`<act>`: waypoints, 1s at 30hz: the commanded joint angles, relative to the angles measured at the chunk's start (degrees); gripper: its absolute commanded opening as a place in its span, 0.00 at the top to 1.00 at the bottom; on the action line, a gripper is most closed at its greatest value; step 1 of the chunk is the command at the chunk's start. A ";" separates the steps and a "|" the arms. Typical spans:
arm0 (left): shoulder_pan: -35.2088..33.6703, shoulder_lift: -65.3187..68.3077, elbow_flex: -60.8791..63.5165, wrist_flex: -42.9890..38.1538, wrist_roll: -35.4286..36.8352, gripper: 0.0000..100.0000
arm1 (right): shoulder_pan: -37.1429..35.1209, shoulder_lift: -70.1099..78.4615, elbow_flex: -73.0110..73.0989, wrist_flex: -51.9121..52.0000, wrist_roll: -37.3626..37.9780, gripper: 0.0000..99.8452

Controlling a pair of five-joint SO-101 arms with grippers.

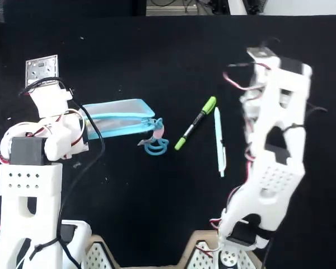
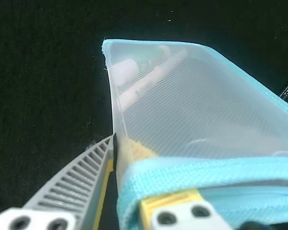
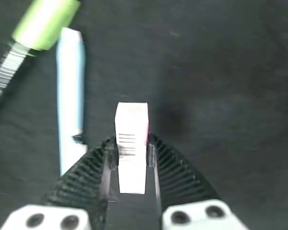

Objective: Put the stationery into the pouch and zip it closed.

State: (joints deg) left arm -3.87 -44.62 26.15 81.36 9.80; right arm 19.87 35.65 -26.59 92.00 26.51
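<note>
A translucent light-blue pouch (image 1: 119, 117) lies at the left of the black table, its zip edge toward the front and a blue ring pull (image 1: 155, 146) at its right end. My left gripper (image 2: 120, 191) is shut on the pouch (image 2: 197, 110) at its left end; white items (image 2: 149, 76) show through the mesh. A green highlighter (image 1: 196, 123) and a pale blue pen (image 1: 219, 143) lie side by side in the middle. My right gripper (image 3: 132, 155) is shut on a small white eraser (image 3: 132, 139), close to the pen (image 3: 71, 96) and highlighter (image 3: 43, 21).
The right arm (image 1: 274, 134) stands over the table's right side, just right of the pen. A metal plate (image 1: 42, 70) is fixed to the far end of the left arm. Bare black cloth (image 1: 173, 61) covers the table behind the pouch and pens.
</note>
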 commanded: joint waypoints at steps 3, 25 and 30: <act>-0.13 0.09 0.04 -0.88 -0.88 0.97 | 5.71 6.64 -2.95 1.49 10.29 0.98; -0.13 0.09 0.13 -0.79 -0.88 0.97 | 0.18 14.73 -11.82 4.40 12.31 0.87; -0.13 0.09 0.13 -0.79 -0.88 0.97 | 1.32 20.00 -18.42 5.36 12.31 0.87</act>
State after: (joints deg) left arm -3.87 -44.62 26.15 81.36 9.80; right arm 21.01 53.85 -39.96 97.80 38.46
